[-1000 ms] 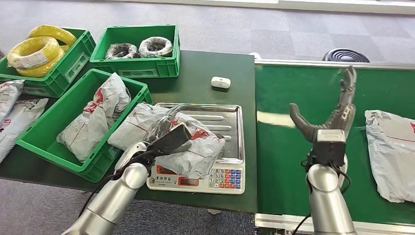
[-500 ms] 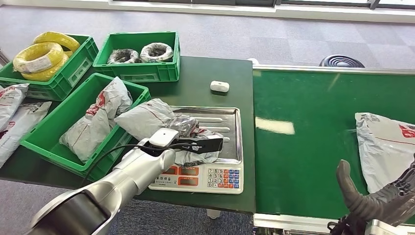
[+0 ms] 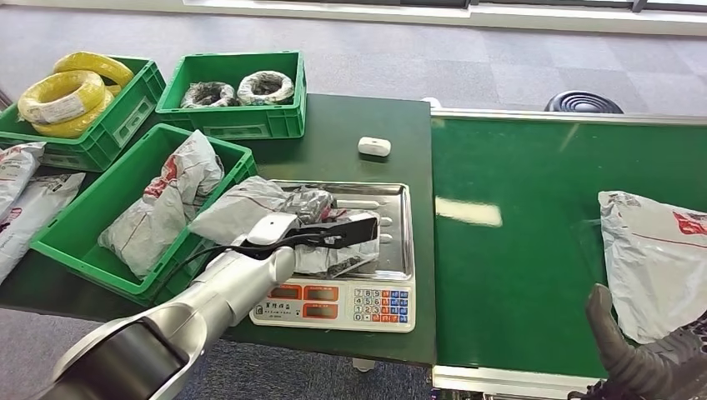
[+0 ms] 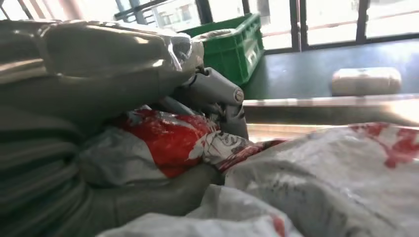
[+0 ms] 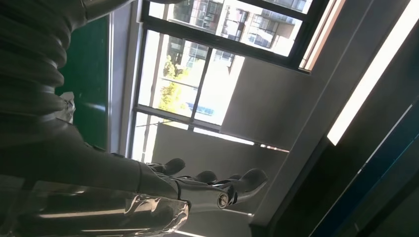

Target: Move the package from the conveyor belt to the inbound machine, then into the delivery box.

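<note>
Nearest us, our right hand (image 3: 659, 362) sits low over the belt (image 3: 517, 250), fingers apart and empty, a second parcel (image 3: 654, 262) just beyond them. Our left hand (image 3: 329, 235) grips the package (image 3: 250, 208) on the scale (image 3: 392, 242), fingers pressed into its crumpled wrap. Just left of those fingers is the box (image 3: 67, 233) with a bagged parcel inside. Beyond them, on the dark table (image 3: 350, 117), are a small white device (image 3: 374, 147) and two crates (image 3: 238, 121), then grey carpet (image 3: 467, 58).
</note>
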You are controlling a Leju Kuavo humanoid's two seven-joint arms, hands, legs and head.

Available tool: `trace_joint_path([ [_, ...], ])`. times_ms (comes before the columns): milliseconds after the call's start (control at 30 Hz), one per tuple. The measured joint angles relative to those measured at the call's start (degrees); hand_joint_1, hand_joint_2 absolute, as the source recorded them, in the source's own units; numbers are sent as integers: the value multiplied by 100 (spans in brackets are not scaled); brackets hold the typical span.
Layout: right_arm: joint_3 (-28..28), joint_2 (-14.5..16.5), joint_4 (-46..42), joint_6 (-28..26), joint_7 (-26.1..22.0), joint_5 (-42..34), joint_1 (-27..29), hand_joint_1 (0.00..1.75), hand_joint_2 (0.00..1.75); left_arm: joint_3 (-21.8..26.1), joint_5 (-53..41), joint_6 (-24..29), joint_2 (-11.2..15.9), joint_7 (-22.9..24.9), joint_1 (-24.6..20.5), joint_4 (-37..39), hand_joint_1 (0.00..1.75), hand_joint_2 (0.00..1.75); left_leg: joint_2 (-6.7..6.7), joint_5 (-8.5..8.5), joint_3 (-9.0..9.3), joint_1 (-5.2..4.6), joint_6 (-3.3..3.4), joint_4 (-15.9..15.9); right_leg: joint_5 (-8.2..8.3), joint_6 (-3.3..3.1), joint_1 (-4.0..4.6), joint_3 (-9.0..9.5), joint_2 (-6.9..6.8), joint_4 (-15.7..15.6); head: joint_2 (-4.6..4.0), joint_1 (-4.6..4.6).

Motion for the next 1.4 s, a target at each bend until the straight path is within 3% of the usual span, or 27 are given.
trace_joint_path([
  [133,-25,3,0,48,0,13,45,0,175,634,-207,1558,316,-59,186,-1565,175,175,5,26,-35,2,-1,3,23,-7,2,-73,9,7,0,-2],
  [333,-23,-1,2,-4,0,-45,173,0,175,1640,-1001,2644,843,77,378,-3507,175,175,19,26,-79,4,-3,0,22,-9,3,-121,19,10,0,-2],
  [433,-20,-3,2,-12,-1,-64,225,0,175,2102,-1069,2807,1040,66,376,-3801,175,175,23,25,-81,4,-4,-2,21,-10,3,-125,19,10,0,1],
  [533,-20,-3,2,-12,-1,-63,236,0,175,2181,-1073,2828,1070,60,376,-3824,175,175,23,26,-81,4,-4,-2,21,-10,3,-126,19,10,0,1],
  [667,-19,14,2,14,1,14,333,0,175,3498,-1453,2817,1501,252,323,-3667,175,175,26,29,-81,4,-7,-1,22,-11,3,-130,23,11,0,-1],
  [800,-17,53,4,66,0,79,332,0,175,3814,-1970,2341,1669,938,235,-3368,175,175,23,29,-86,3,-7,-1,22,-11,2,-129,25,11,0,3],
  [833,-17,76,4,95,0,116,333,0,175,3887,-2140,2176,1745,1168,181,-3167,170,175,32,28,-86,3,-7,-2,24,-13,2,-132,34,11,0,3],
  [967,-18,190,17,191,1,238,336,0,175,4229,-2625,1729,2123,1768,6,-2158,0,175,62,28,-85,4,-8,-3,29,-21,4,-153,65,18,0,-1],
  [1133,-25,290,20,216,-1,287,334,0,175,4563,-2823,1589,2320,1894,32,-1317,0,175,55,29,-95,7,-9,-2,27,-22,6,-156,60,22,0,2],
  [1400,-28,371,20,240,0,289,336,0,175,4759,-2886,1573,2351,1893,36,-964,0,175,47,29,-98,3,-9,-1,27,-21,3,-157,60,20,0,2],
])
